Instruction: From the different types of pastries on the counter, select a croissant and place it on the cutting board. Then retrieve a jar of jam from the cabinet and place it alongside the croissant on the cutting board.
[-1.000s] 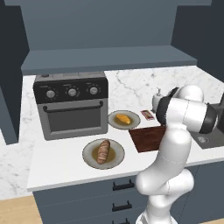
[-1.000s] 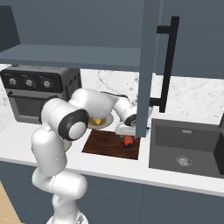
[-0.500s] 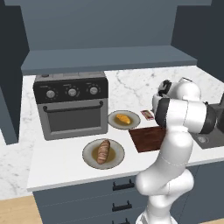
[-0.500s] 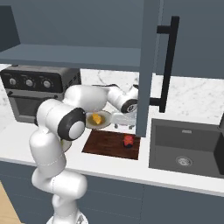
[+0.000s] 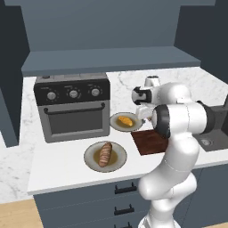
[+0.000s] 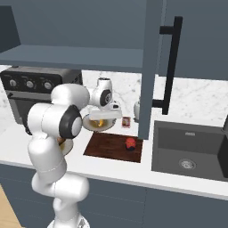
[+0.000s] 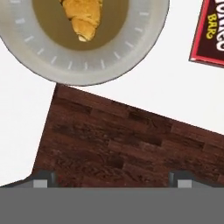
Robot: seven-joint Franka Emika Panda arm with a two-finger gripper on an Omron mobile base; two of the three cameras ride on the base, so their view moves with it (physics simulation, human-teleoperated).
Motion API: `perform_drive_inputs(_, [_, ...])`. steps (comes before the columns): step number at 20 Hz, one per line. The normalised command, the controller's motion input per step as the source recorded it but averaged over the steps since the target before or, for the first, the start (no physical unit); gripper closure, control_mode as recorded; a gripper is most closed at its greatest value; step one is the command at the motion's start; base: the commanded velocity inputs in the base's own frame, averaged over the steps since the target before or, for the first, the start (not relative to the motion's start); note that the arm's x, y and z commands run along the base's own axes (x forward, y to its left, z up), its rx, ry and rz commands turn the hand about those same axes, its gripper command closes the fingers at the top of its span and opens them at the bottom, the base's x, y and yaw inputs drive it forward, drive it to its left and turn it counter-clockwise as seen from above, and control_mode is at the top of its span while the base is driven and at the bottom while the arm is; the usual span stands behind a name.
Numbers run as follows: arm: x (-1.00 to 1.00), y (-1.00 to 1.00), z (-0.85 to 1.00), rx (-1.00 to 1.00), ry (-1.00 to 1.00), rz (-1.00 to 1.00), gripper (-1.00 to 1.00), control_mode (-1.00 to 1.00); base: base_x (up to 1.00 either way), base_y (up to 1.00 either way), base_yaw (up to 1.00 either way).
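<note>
Hand view: red packet beside croissant plate

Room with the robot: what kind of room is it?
It looks like a kitchen. There is a toaster oven on a white counter, a sink, and pastries on plates, like the croissant.

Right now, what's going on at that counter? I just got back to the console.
The arm's end effector hangs open and empty over the cutting board, near its edge by the croissant's plate. The croissant is on that plate, not yet on the board. The jar of jam already sits on the board. A second plate with the longer brown striped pastry is in front of the toaster oven, and a red packet lies on the counter beside the board.
</note>
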Motion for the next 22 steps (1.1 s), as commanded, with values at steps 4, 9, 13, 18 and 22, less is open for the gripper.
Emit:
perform_drive_inputs(4, [0.30,0.53,-0.02,0.00,0.02,0.00,-1.00,-1.00,0.00,0.00,0.00])
perform_drive_inputs(9, [0.94,0.18,0.13,0.03,0.00,0.00,-1.00,-1.00,0.00,0.00,0.00])
perform_drive_inputs(13, [-0.02,0.44,-0.09,0.04,0.00,0.06,-1.00,-1.00,0.00,0.00,0.00])
perform_drive_inputs(18, [-0.03,0.28,-0.48,0.02,0.00,0.01,-1.00,-1.00,0.00,0.00,0.00])
perform_drive_inputs(22, [0.41,0.08,-0.07,0.02,0.00,0.00,-1.00,-1.00,0.00,0.00,0.00])
